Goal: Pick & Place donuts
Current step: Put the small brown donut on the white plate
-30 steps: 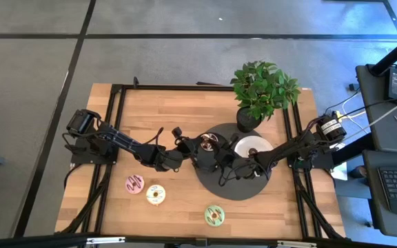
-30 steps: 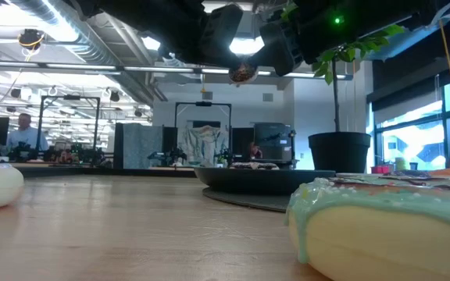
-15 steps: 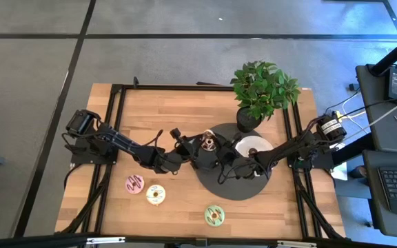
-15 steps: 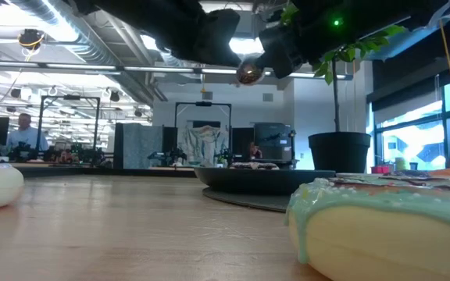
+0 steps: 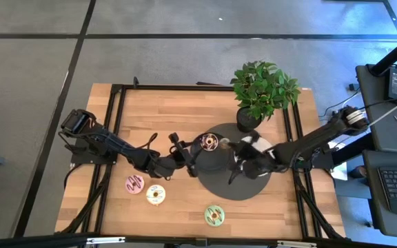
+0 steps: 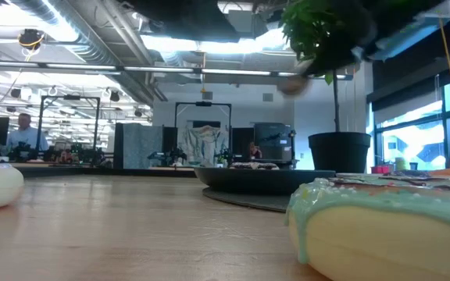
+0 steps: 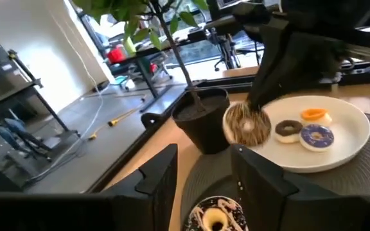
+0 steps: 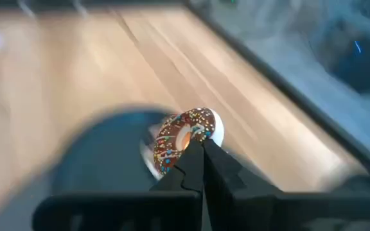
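My left gripper (image 5: 190,153) (image 7: 204,160) stands open over the round black plate (image 5: 226,180). A dark-iced donut (image 5: 207,142) (image 7: 214,216) lies flat on that plate just ahead of its fingers, which stand apart from it. My right gripper (image 5: 245,147) (image 8: 202,149) is shut on a brown sprinkled donut (image 7: 246,125) (image 8: 185,138), held in the air at the near edge of the white plate (image 7: 345,128). Three small donuts rest on the white plate: orange (image 7: 315,115), brown (image 7: 288,129) and purple (image 7: 317,136). My right gripper pinches the brown donut's rim (image 8: 196,140) between its two shut fingertips. The fingers slant down at it from above on the table's right side. The donut hangs on edge below them, lifted clear of both plates.
A potted plant (image 5: 262,88) stands just beyond the plates. On the bare wood near the front lie a pink donut (image 5: 135,184), a cream one (image 5: 156,195) and a green one (image 5: 214,215) (image 6: 381,226). People sit in the room beyond the table.
My left gripper has opened and risen a little. The dark-iced donut has stayed on the black plate. My right gripper, still shut on the brown donut, has swung a little toward the table's right, to the white plate.
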`<state>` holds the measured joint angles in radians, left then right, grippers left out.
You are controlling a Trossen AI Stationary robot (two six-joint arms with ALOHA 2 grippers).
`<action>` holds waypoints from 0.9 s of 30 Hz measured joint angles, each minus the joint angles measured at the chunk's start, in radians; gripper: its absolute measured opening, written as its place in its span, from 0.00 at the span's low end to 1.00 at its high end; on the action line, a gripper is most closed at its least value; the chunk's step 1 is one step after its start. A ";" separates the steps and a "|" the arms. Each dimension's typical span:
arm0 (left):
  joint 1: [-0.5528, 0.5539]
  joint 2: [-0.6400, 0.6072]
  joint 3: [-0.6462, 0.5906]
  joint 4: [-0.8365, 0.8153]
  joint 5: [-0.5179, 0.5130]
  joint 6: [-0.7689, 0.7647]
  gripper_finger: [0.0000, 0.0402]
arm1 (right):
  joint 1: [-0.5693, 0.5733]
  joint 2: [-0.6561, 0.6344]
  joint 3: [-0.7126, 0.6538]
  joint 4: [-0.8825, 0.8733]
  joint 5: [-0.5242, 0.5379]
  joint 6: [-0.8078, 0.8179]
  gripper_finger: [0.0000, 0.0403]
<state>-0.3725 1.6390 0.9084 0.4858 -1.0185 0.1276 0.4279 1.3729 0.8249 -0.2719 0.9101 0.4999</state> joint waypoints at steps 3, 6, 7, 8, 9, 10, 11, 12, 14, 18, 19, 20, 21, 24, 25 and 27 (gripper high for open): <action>0.003 0.000 0.000 -0.021 0.019 -0.010 0.35 | 0.041 -0.068 0.000 -0.238 -0.006 0.187 0.01; 0.004 0.000 0.000 -0.020 0.025 -0.011 0.35 | 0.108 -0.135 -0.002 -0.413 -0.039 0.347 0.01; 0.004 0.000 0.000 -0.021 0.025 -0.010 0.35 | 0.132 -0.157 -0.010 -0.448 -0.048 0.395 0.01; 0.003 0.000 0.000 -0.021 0.025 -0.010 0.35 | 0.155 -0.179 -0.022 -0.474 -0.050 0.438 0.01; 0.003 0.000 0.000 -0.021 0.025 -0.010 0.35 | 0.181 -0.202 -0.038 -0.485 -0.049 0.479 0.01; 0.004 0.000 0.000 -0.021 0.025 -0.010 0.35 | 0.207 -0.224 -0.060 -0.494 -0.048 0.521 0.01; 0.004 0.000 0.000 -0.021 0.026 -0.010 0.35 | 0.231 -0.245 -0.087 -0.507 -0.044 0.562 0.01; 0.004 0.000 0.000 -0.021 0.027 -0.010 0.35 | 0.254 -0.263 -0.113 -0.509 -0.039 0.604 0.01; 0.004 0.000 0.000 -0.021 0.027 -0.010 0.35 | 0.292 -0.302 -0.169 -0.504 -0.026 0.684 0.01; 0.004 0.000 0.000 -0.019 0.027 -0.010 0.35 | 0.343 -0.351 -0.280 -0.460 -0.023 0.780 0.01; 0.005 0.000 0.000 -0.018 0.030 -0.010 0.35 | 0.352 -0.362 -0.305 -0.444 -0.022 0.789 0.01; 0.007 0.000 0.000 -0.018 0.033 -0.010 0.35 | 0.359 -0.371 -0.328 -0.424 -0.021 0.802 0.01; 0.008 0.000 0.000 -0.019 0.034 -0.011 0.35 | 0.365 -0.377 -0.351 -0.407 -0.022 0.813 0.01; 0.012 0.000 0.000 -0.018 0.047 -0.013 0.35 | 0.377 -0.396 -0.407 -0.379 -0.021 0.866 0.01; 0.013 0.000 0.000 -0.019 0.049 -0.017 0.35 | 0.377 -0.399 -0.424 -0.366 -0.022 0.881 0.01; 0.015 0.000 0.000 -0.018 0.054 -0.030 0.35 | 0.377 -0.405 -0.451 -0.361 -0.033 0.907 0.01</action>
<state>-0.3573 1.6390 0.9081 0.4675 -0.9643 0.0981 0.8051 0.9678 0.3741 -0.6329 0.8768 1.4069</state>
